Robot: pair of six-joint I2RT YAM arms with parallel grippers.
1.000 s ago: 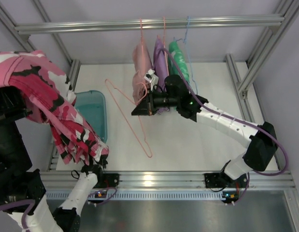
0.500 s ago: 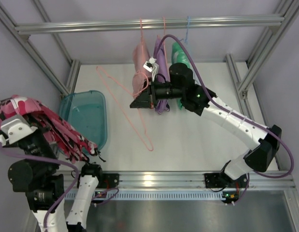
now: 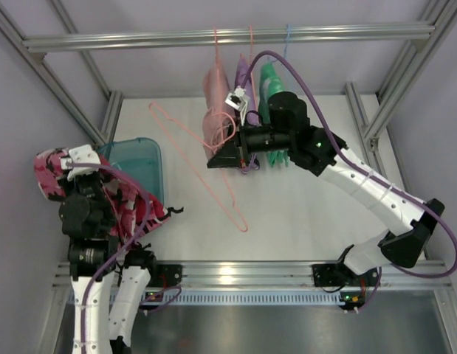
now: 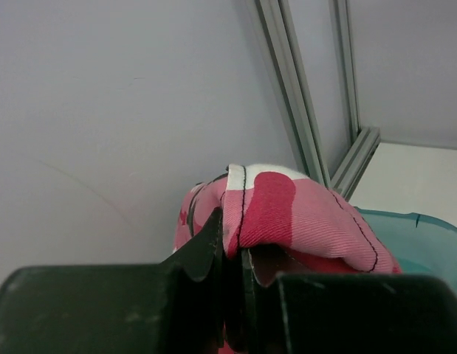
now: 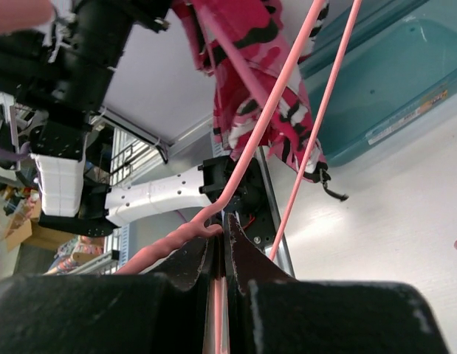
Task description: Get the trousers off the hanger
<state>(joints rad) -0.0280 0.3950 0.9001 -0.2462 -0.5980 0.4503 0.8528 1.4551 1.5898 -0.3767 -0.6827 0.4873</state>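
Observation:
The trousers, pink, red and white camouflage with dark strings, hang bunched from my left gripper at the table's left, beside the teal bin. In the left wrist view my left gripper is shut on a fold of the trousers. The salmon-pink wire hanger is bare and held in the air over the middle of the table. My right gripper is shut on it near its hook. In the right wrist view my right gripper pinches the hanger, with the trousers beyond it.
A teal plastic bin stands at the left of the table. A pale pink garment, a purple garment and a green garment hang on the top rail. Aluminium frame posts stand at both sides.
My left arm has swung down and inward with the trousers, which now hang bunched by the bin. My right gripper has risen with the bare hanger.

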